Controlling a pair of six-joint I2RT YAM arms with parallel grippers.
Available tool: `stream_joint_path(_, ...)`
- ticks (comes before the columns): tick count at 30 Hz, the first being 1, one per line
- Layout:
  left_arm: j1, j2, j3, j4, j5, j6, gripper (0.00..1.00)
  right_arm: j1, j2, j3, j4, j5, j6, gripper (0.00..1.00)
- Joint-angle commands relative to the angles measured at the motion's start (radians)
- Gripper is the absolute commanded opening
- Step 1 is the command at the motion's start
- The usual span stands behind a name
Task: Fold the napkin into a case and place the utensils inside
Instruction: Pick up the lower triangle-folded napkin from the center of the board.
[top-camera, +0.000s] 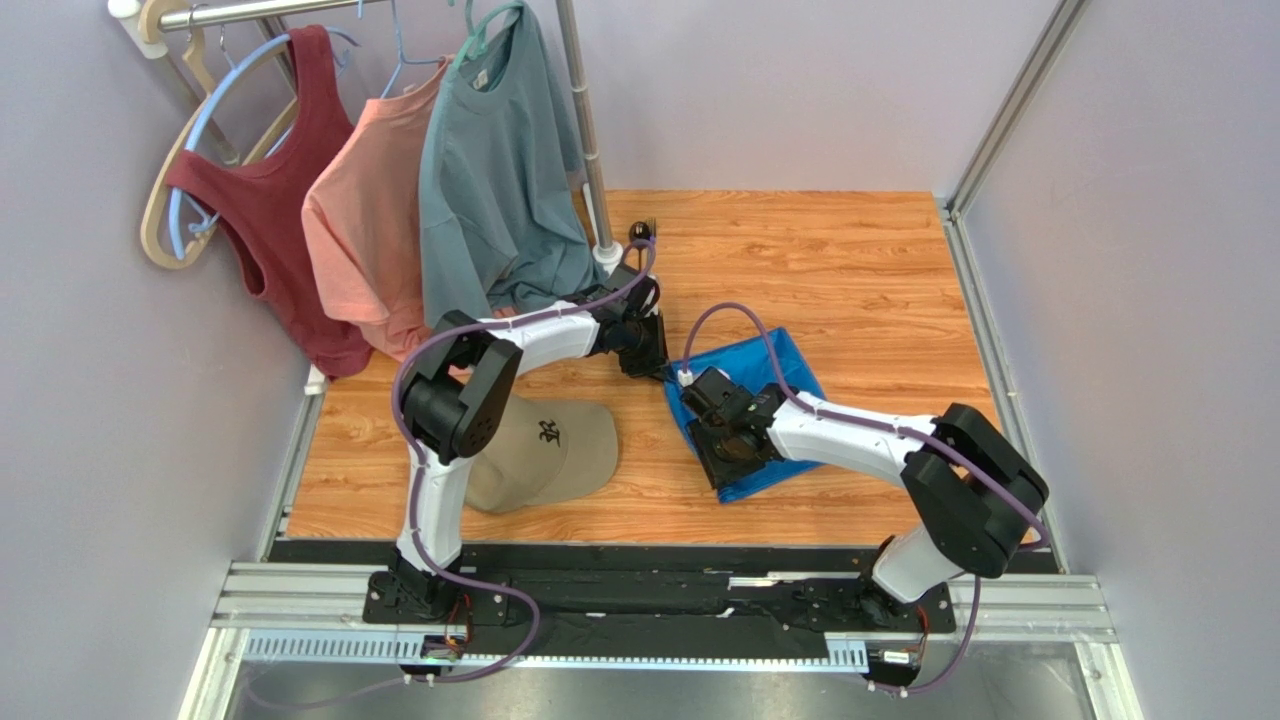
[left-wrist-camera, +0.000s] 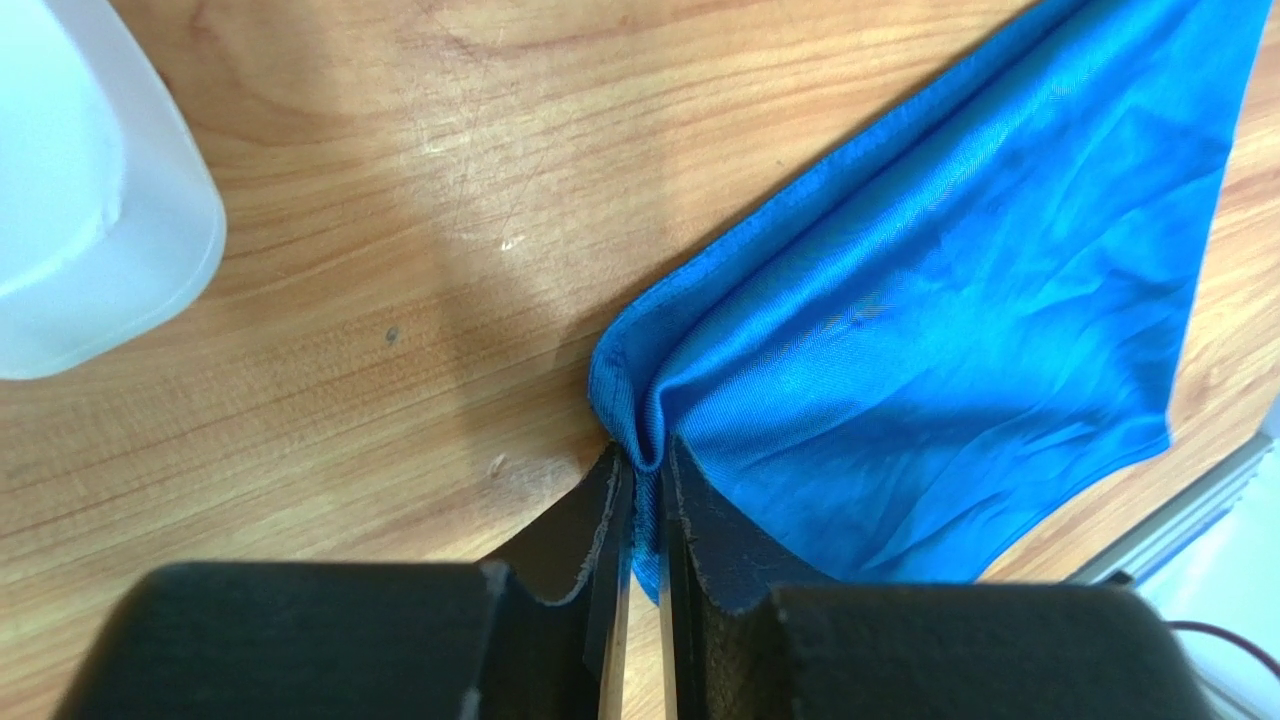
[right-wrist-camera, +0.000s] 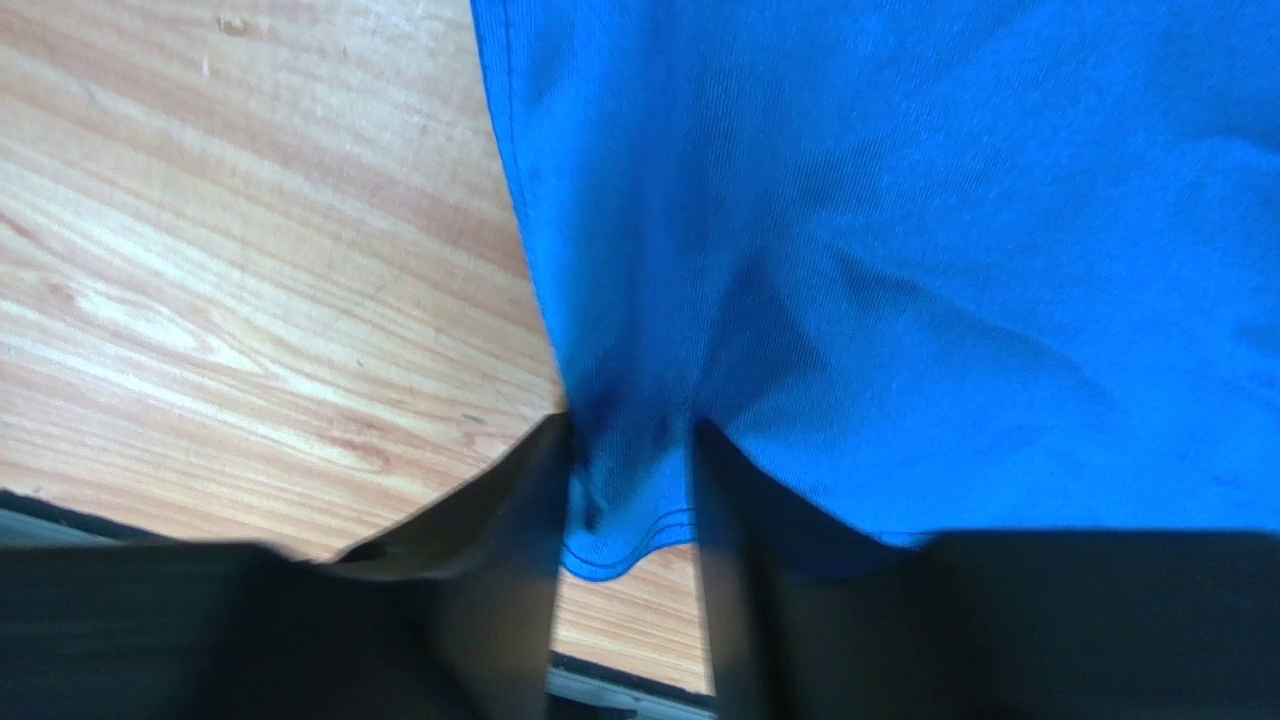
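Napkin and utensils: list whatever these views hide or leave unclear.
- Utensils: in no view; under the napkin or off-frame, cannot tell.
- Napkin's near part: top view, covered by the right arm.
- Right end effector: right wrist view, dark and blurred; cloth lies between its fingers, but a firm grip cannot be confirmed.

— What colour is the cloth?
— The napkin is bright royal blue, plain, with a slight sheen and darker stitching along the hem. My left pincer and right pincer are black.
— And under it?
— The table is orange-brown wood with paler grain streaks.
— What else?
— A tan cap with a dark emblem. A maroon tank top, a salmon-pink T-shirt and a grey-teal T-shirt. My left arm and right arm are white and black, with purple cables.
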Motion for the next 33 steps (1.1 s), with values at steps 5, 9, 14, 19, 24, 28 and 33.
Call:
stream_joint_path(5,-0.001,-0.047,0.008,-0.054,-0.026,0.066,0.15,0.004,0.009,0.179,0.008,0.007,-0.026,0.55)
stream_joint_path(9,-0.002,-0.059,0.0,-0.055,-0.021,0.067,0.15,-0.013,0.101,0.274,0.028,0.004,-0.049,0.58)
stream_joint_path(14,-0.002,-0.065,-0.009,-0.034,-0.001,0.05,0.14,-0.021,0.183,0.324,0.077,-0.01,-0.081,0.56)
stream_joint_path(19,0.001,-0.059,-0.014,-0.02,0.02,0.037,0.13,-0.033,0.217,0.324,0.105,-0.01,-0.098,0.51)
stream_joint_path(24,0.012,-0.072,-0.038,0.021,0.051,0.008,0.06,-0.035,0.252,0.276,0.143,0.004,-0.092,0.49)
stream_joint_path(28,0.03,-0.073,-0.055,0.051,0.095,-0.029,0.04,-0.035,0.266,0.244,0.157,0.009,-0.066,0.42)
stream_joint_path(33,0.048,-0.078,-0.055,0.08,0.149,-0.058,0.0,-0.024,0.273,0.189,0.18,0.024,-0.031,0.39)
